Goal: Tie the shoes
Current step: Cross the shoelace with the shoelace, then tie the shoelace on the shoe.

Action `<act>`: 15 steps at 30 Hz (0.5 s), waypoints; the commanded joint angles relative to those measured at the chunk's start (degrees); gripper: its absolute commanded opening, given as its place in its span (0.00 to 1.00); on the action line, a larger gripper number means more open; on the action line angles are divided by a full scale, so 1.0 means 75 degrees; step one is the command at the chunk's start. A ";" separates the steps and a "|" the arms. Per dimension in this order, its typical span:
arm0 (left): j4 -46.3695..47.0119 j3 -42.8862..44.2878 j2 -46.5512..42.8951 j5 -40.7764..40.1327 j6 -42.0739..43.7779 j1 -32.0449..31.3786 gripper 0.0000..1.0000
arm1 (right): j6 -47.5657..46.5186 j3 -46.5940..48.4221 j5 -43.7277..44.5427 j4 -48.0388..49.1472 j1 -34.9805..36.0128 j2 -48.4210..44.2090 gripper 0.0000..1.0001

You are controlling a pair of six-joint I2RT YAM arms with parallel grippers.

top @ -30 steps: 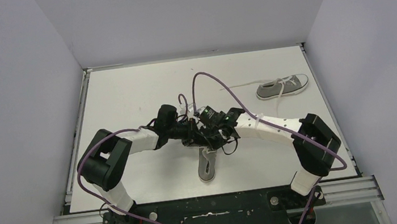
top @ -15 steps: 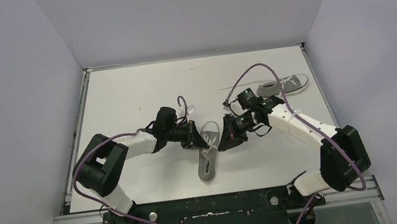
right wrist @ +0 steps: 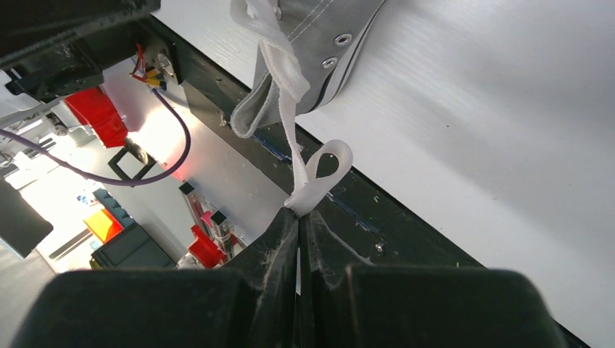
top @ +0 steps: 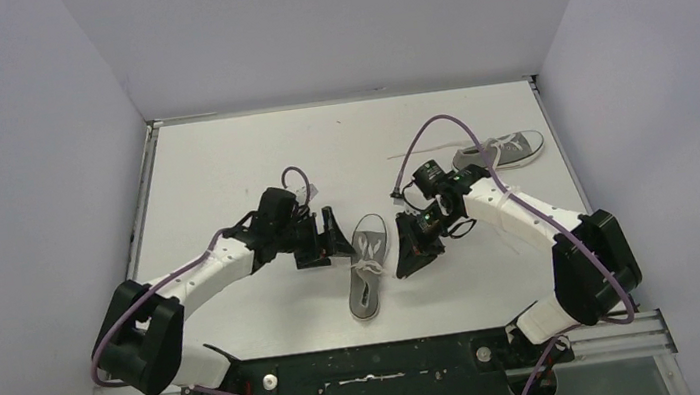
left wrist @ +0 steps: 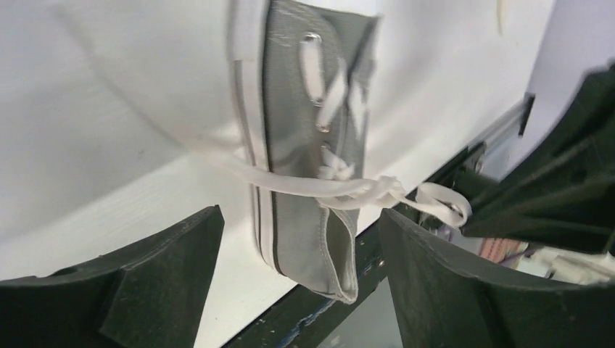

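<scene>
Grey shoe (top: 367, 268), lace (right wrist: 289, 94) pinched, apparently near table edge (top: 423, 330).

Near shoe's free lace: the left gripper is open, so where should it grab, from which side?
Likely the strand trailing off the near shoe toward the left gripper, taken from above, across its flat width; the right gripper pinches the other loop.

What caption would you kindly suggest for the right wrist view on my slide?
Right claw shut on the white lace of the grey sneaker, a small loop showing at its tips.
</scene>
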 commanded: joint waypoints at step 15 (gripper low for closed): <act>0.1095 -0.0219 0.2095 -0.0752 -0.4857 0.0219 0.47 | -0.0112 0.0527 0.1135 0.0275 0.0113 0.0169 0.00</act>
